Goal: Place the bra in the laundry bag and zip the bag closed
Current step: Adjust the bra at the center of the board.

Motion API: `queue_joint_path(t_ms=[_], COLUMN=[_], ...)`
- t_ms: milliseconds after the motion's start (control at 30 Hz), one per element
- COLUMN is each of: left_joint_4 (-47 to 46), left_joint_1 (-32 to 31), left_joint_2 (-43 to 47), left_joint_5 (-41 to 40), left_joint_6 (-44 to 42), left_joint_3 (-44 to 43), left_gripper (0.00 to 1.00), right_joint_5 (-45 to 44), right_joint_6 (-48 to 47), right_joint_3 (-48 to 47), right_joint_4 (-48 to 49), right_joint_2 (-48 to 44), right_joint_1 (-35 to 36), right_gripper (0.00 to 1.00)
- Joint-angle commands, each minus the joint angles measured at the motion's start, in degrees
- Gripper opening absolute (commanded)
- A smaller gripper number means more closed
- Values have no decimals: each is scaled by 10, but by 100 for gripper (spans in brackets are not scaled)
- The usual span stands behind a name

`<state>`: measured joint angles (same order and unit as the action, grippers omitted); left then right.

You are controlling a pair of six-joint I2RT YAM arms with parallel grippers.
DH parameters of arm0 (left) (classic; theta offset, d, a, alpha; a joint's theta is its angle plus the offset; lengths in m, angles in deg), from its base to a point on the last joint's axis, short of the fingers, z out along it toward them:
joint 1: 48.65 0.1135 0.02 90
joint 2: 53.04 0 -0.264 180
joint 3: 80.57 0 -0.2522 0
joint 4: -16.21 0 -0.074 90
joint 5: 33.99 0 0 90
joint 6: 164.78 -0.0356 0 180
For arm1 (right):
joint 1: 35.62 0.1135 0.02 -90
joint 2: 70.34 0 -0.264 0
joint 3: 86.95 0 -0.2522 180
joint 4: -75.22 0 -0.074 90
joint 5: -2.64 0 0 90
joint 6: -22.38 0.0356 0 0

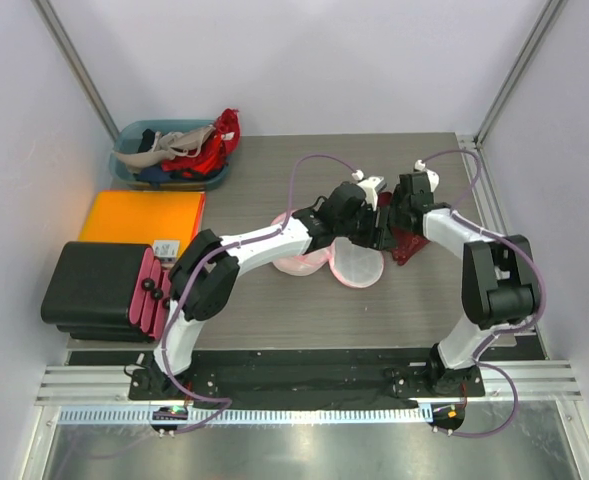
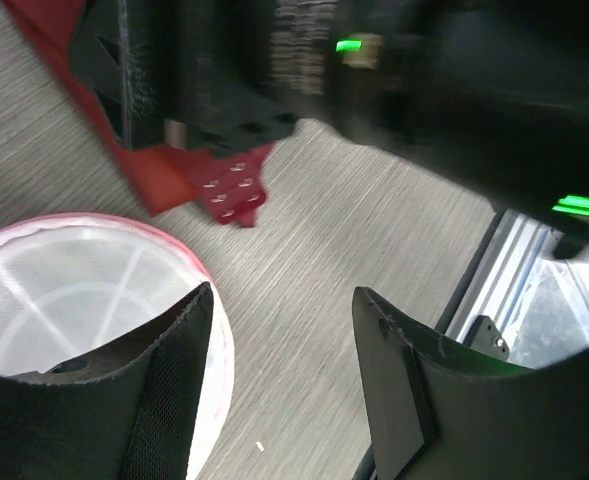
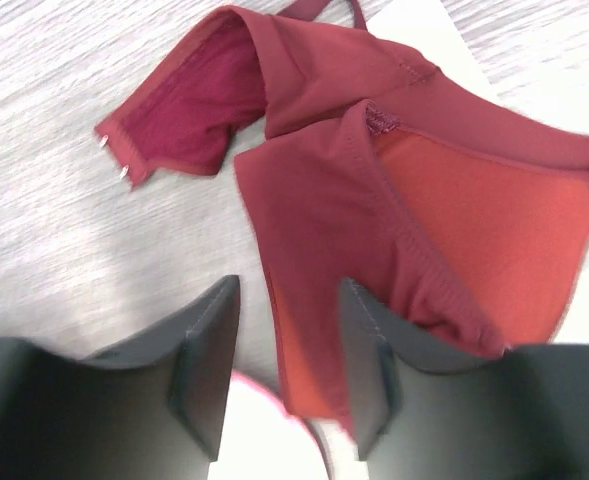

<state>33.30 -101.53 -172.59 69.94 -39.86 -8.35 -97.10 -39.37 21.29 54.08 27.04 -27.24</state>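
Observation:
The laundry bag [image 1: 356, 262] is a white mesh pouch with pink trim, lying open in two round halves at the table's middle; one half shows in the left wrist view [image 2: 84, 290]. The dark red bra [image 1: 406, 242] lies just right of the bag and fills the right wrist view [image 3: 394, 190], its hook strap [image 2: 229, 192] showing in the left wrist view. My left gripper [image 2: 284, 300] is open above the bag's edge, empty. My right gripper [image 3: 289, 290] is open, its jaws either side of the bra's lower edge, close over the bag's pink rim [image 3: 274, 395].
A teal bin [image 1: 170, 153] of clothes stands at the back left. An orange sheet [image 1: 142, 216] and a black and pink folded case [image 1: 104, 287] lie at the left. The table's metal rail [image 2: 514, 260] runs at the right edge.

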Motion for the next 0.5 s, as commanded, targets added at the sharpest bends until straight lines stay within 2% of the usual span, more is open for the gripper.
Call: queue_joint_path(t_ms=[0, 67, 167, 333, 467], left_joint_4=[7, 6, -11, -64, -123], left_joint_1=[1, 3, 5, 5, 4], left_joint_2=[1, -2, 7, 71, 131], left_joint_5=[1, 8, 16, 52, 68], left_joint_6=[-22, -18, 3, 56, 90], left_joint_3=[-39, -43, -28, 50, 116], left_gripper=[58, 53, 48, 44, 44], right_joint_5=[-12, 6, 34, 53, 45], right_joint_6=[-4, 6, 3, -3, -6], right_joint_3=[-33, -25, -1, 80, 126], right_joint_4=[-82, -98, -118, -134, -127], right_joint_2=[-90, -128, -177, -237, -237], right_joint_1=[-8, -28, -38, -37, -26], right_gripper=[63, 69, 73, 73, 70])
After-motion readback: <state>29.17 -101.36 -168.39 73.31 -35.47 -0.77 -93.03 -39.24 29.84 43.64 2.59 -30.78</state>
